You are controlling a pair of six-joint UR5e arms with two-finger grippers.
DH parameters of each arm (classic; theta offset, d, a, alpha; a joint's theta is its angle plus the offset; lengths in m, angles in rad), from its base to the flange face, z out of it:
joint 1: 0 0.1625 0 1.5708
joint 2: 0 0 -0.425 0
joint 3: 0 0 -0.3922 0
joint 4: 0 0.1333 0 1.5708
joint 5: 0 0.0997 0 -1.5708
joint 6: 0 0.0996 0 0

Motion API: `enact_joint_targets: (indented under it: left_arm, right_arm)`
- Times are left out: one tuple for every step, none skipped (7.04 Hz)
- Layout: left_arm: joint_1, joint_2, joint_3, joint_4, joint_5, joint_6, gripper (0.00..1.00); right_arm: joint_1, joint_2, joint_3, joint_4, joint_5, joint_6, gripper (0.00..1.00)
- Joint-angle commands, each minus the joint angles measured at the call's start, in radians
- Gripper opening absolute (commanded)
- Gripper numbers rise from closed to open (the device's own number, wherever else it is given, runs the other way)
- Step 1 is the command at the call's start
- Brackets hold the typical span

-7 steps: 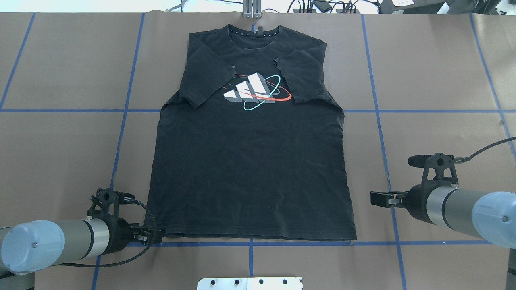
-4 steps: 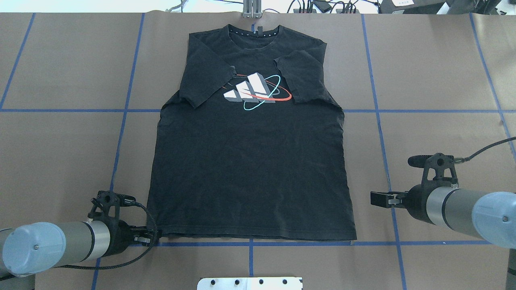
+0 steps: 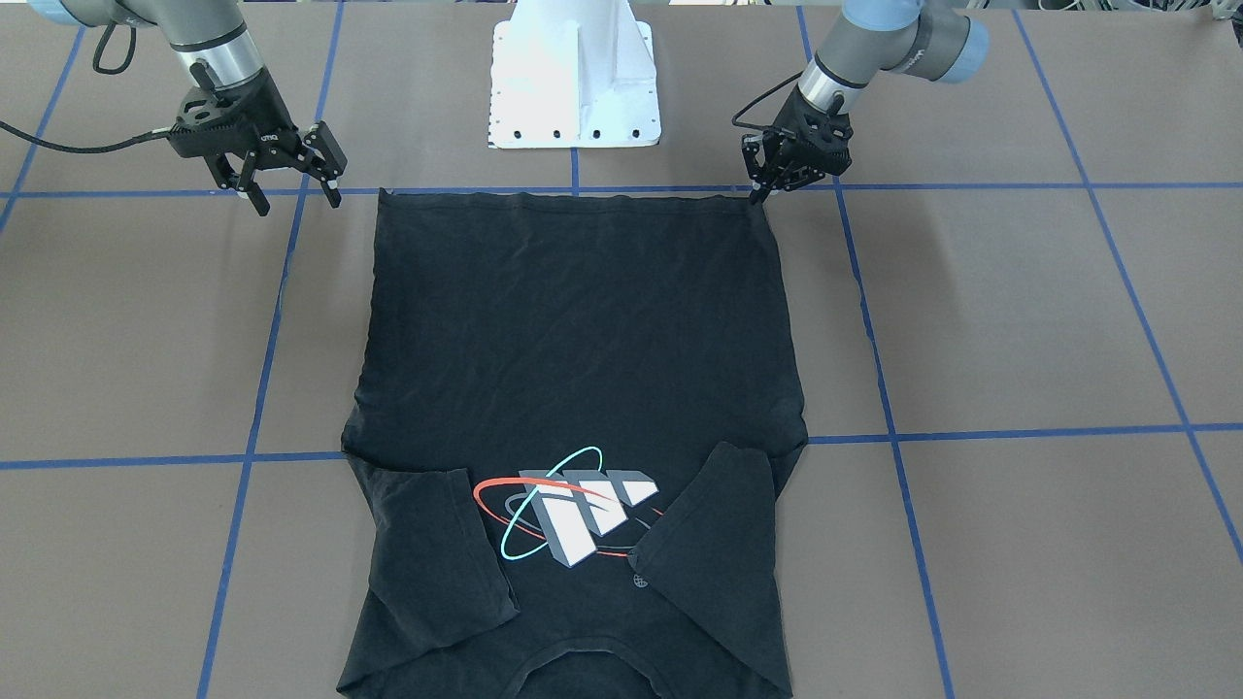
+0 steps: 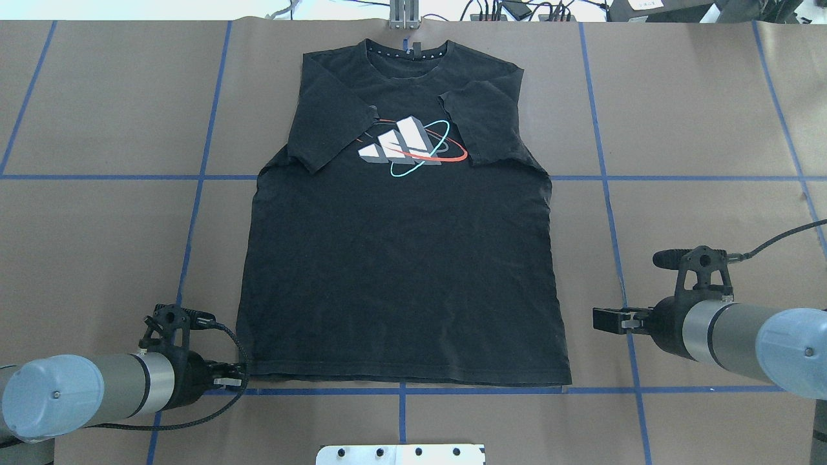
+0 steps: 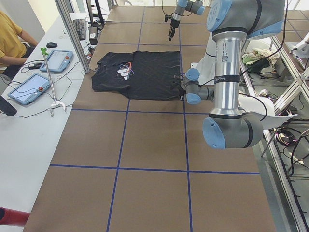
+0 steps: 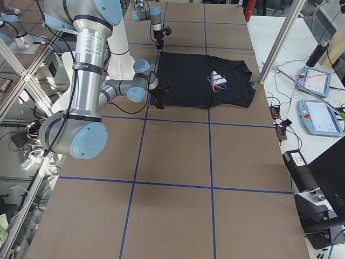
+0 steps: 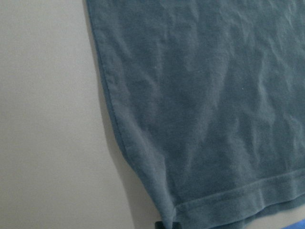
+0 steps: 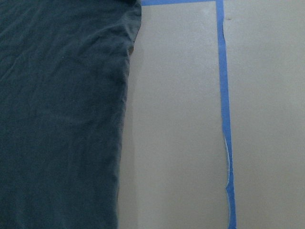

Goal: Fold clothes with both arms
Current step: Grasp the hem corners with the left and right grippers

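Note:
The black T-shirt (image 4: 400,271) lies flat and face up on the brown table, collar at the far edge, both sleeves folded in beside the chest graphic (image 4: 410,147). My left gripper (image 4: 240,378) is down at the near-left hem corner, jaws close together on it. In the front-facing view this gripper (image 3: 757,194) touches that corner. The left wrist view shows the hem corner (image 7: 190,205) with a black fingertip (image 7: 167,224) at it. My right gripper (image 4: 597,319) is open and empty, beside the shirt's right edge and apart from it. Its spread fingers show in the front-facing view (image 3: 296,199).
Blue tape lines (image 4: 607,194) grid the table. The white pedestal base (image 3: 575,78) stands at the near edge between the arms. A metal bracket (image 4: 404,16) sits past the collar. An operator's desk with tablets (image 5: 29,87) runs along the far side.
My left gripper has hardly moved at the hem corner, its fingers closer together. The right arm and the shirt have hardly moved.

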Motion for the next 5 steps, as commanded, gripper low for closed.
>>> enact_joint_targets:
  left_arm:
    - [0.0,0.0,-0.001,0.0,0.0,0.0,0.0]
    - [0.0,-0.001,-0.001,-0.001,0.0,0.0,0.0]
    - [0.0,-0.004,-0.001,-0.002,0.002,0.0,0.0]
    - [0.0,-0.001,-0.001,-0.002,0.005,0.0,0.0]
    - [0.0,-0.003,-0.001,-0.002,0.03,0.0,0.0]
  right_arm:
    - [-0.028,-0.001,0.0,0.0,-0.017,0.033,1.0]
    - [-0.071,-0.007,-0.003,0.0,-0.062,0.075,1.0]
    - [-0.108,-0.01,-0.005,0.0,-0.078,0.142,0.99]
    - [-0.178,-0.008,-0.012,0.0,-0.169,0.24,0.98]
    - [-0.235,-0.002,-0.02,0.002,-0.238,0.305,0.96]
